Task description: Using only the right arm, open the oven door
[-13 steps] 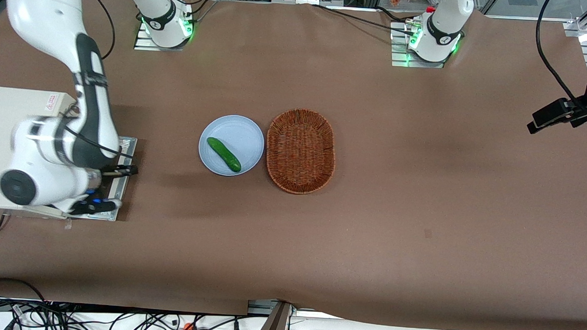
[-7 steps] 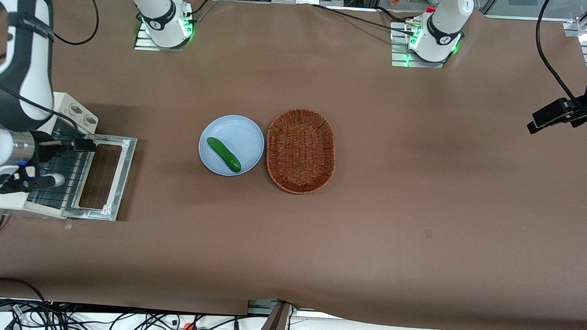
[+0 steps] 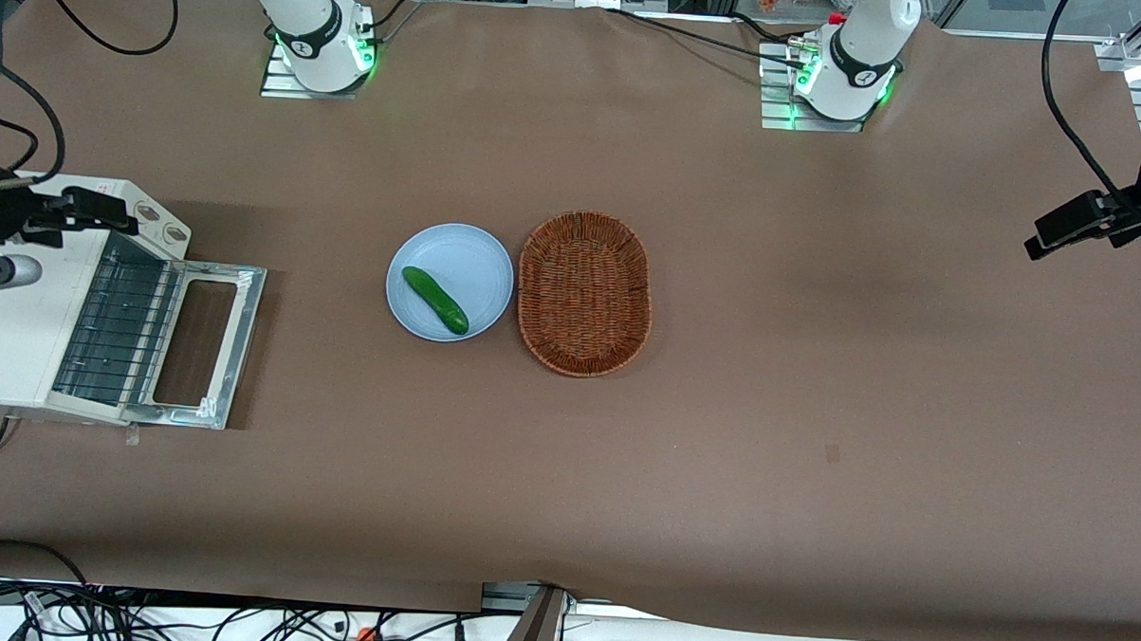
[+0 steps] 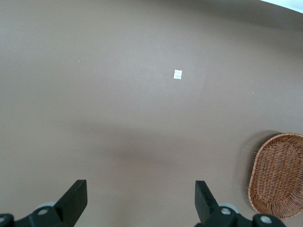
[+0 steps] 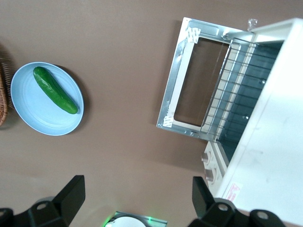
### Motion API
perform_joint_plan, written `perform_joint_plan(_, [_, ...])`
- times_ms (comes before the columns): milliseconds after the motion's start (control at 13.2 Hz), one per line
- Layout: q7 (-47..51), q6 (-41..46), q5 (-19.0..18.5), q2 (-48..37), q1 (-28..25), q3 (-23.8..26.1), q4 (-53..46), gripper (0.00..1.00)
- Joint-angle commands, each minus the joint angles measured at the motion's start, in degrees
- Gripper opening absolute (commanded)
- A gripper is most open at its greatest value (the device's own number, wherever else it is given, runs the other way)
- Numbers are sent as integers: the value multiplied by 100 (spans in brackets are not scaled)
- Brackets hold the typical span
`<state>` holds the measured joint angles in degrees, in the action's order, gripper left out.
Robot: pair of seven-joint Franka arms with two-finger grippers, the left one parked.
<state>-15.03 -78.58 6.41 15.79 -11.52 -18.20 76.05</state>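
Light blue plate (image 3: 450, 280) on brown desk (image 3: 816, 367), green cucumber (image 3: 435, 300) lying diagonally on it. Oval wicker basket (image 3: 584, 292) just beside plate, toward parked arm's end. Black gripper of the parked arm at desk edge. Cables (image 3: 142, 619) nearest the front camera.

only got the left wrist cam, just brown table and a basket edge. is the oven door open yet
observer: yes, the oven door is folded down in front of the oven, wire rack showing.
operator: wheres the gripper
observer: the gripper is open, raised over the oven's knob end, apart from the door.
operator: whats beside the basket
observer: beside the basket, toward the working arm's end, a blue plate holds a cucumber.
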Motion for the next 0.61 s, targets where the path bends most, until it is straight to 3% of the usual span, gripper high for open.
perform_joint_plan(0, [684,149,-446,-427,497,804,164,100])
perform_joint_plan(152, [878,167,-675,-560,1272,1720,208,100])
perform_joint_plan(530, [836,97,-861,-736,1354,1732,244,100])
